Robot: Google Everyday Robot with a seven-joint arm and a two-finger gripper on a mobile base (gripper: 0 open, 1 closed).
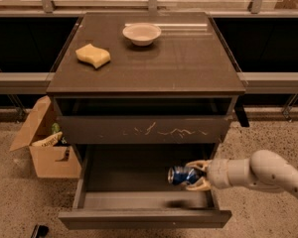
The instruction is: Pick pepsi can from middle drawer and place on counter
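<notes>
While the drawer [129, 175] stands pulled out, gripper [190, 175] over its right side, pinching the can [180, 175] held sideways, bowl [142, 33] and sponge [93, 55] apart on the counter [184, 66].

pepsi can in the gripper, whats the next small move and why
Probably pull the pepsi can outward and up: the gripper is shut on it inside the open middle drawer, lower than the scratched drawer front and the counter.
</notes>
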